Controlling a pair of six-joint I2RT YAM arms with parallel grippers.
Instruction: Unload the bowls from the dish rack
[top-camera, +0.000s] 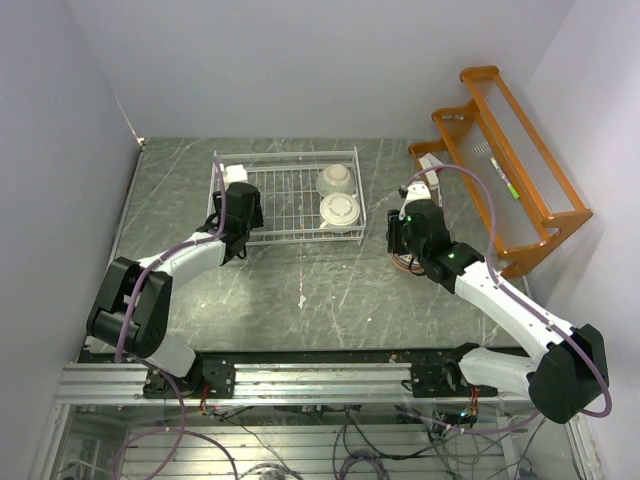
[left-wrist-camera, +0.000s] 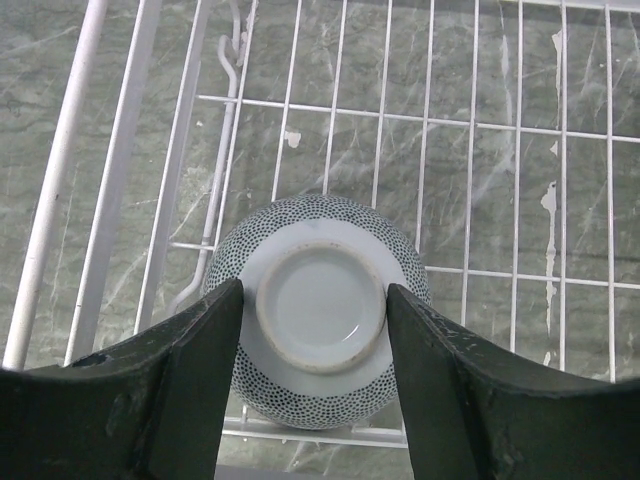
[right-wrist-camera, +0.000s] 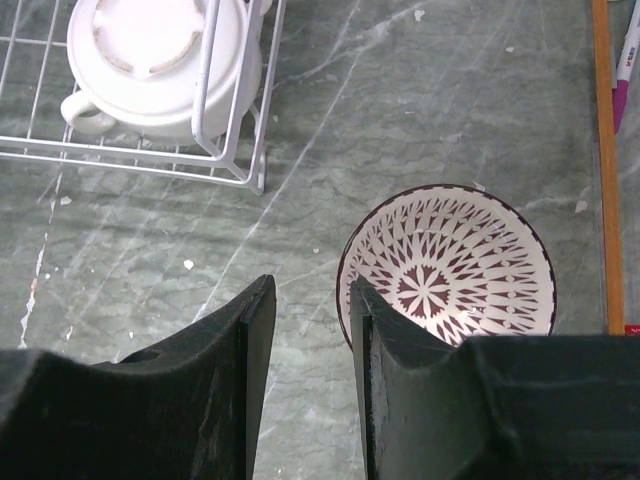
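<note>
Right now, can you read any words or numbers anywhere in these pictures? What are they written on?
No text here can be read.
Pen on the orange rack: tiny dark marks, too blurred to read.
Dotted bowl: only a dot pattern, no words.
Red-and-white bowl: only a leaf-like pattern, no words.
Cream bowl in the dish rack: no writing.
</note>
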